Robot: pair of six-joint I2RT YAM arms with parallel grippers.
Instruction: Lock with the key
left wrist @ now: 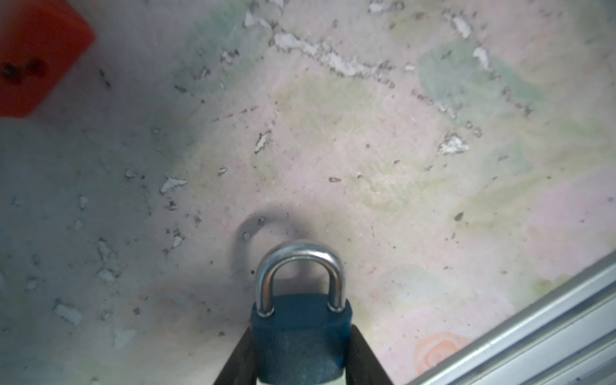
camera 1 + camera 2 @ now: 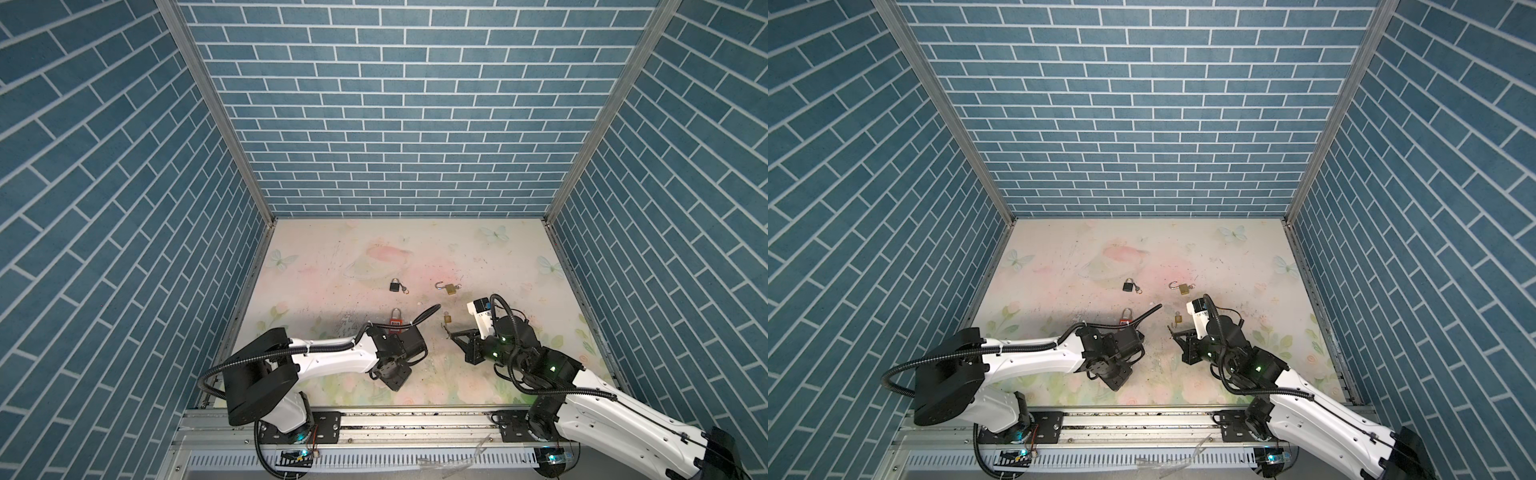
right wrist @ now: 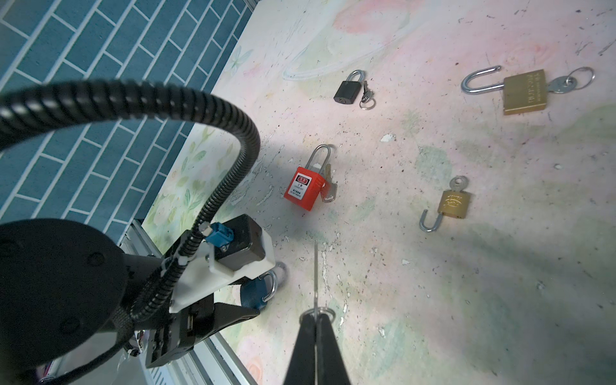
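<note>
Blue padlock (image 1: 300, 343) sits clamped by its body between the 2 fingers of the left gripper (image 1: 301, 331), held low over the floral table (image 2: 374, 249) near its front rail. Its steel shackle (image 1: 300, 263) looks seated in the body on both legs. I cannot see the keyway from any view, since the end of the body that would carry it is hidden.

On my right side, the right gripper (image 3: 315, 316) has its fingers pressed together on the head of the key (image 3: 315, 276), with the key ring (image 3: 326, 311) poking out beside the tips. The blade shows edge-on and sticks out ahead of the gripper. It is apart from the blue padlock, not in it.

So I judge both pick-ups done: lock in 1 gripper, key in the other. What is left is setting the blue padlock down and letting it go.

4 other padlocks lie untouched on the table: a red padlock (image 3: 305, 186), a black padlock (image 3: 348, 90), a large brass padlock (image 3: 525, 91) and a small brass padlock (image 3: 453, 203), both brass ones with shackles open.
</note>
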